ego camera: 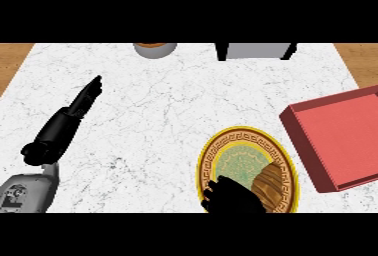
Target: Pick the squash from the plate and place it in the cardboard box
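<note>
1. The task is at its start: the squash (269, 184), brown and ridged, lies on the right part of the ornate plate (244, 137), not yet lifted.
2. The right robot hand (230, 197) comes in from the lower edge over the near part of the plate, its dark fingers just beside or touching the squash's left side. I cannot tell whether they are spread or curled round it.
3. The left robot hand (77, 107) rests on the table (162, 100) well to the left, fingers straight and pressed together, holding nothing.
4. What is left: grasp the squash, lift it, carry it to the right and set it down in the reddish cardboard box (336, 130), which stands open just beside the plate's right rim.
5. A round pot (155, 48) and a grey block (255, 50) stand at the far edge, well apart from the path.
6. Only the box's near wall seems to stand in the way, so the lift likely needs some height.
</note>
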You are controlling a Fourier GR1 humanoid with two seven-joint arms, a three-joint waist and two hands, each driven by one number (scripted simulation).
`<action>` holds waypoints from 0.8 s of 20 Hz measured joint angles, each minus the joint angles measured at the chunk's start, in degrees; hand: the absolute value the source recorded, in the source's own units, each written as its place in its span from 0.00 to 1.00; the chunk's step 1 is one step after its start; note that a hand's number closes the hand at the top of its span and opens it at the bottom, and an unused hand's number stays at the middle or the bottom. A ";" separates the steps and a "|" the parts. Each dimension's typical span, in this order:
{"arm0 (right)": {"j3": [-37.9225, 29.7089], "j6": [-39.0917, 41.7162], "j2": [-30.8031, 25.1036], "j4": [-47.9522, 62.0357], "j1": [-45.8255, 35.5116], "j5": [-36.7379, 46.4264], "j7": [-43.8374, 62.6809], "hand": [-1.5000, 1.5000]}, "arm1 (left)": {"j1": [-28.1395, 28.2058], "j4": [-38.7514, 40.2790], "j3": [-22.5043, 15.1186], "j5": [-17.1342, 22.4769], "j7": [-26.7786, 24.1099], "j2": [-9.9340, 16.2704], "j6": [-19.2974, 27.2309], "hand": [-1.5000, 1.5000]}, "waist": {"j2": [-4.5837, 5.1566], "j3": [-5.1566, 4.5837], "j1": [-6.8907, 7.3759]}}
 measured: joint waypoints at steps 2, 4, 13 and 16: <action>2.52 -3.17 -3.99 -3.92 2.94 -1.85 -6.16 1.00 | 0.23 0.04 0.36 0.14 0.05 -0.05 0.24 0.50 | -0.12 0.03 -0.45; 4.32 -7.15 -8.55 -7.85 6.38 -3.77 -11.74 1.00 | 0.51 -0.07 0.72 0.25 0.04 0.08 0.38 0.50 | -0.18 0.08 -0.97; -0.92 -28.36 -33.11 -25.50 18.40 -14.83 -31.74 1.00 | 2.17 -1.15 1.57 0.38 -0.05 0.58 0.51 0.50 | -0.16 0.17 -2.35; -5.28 -34.42 -40.13 -29.27 22.29 -21.19 -35.87 1.00 | 2.86 -1.30 1.78 0.37 -0.43 0.60 0.60 0.50 | -0.04 0.16 -2.73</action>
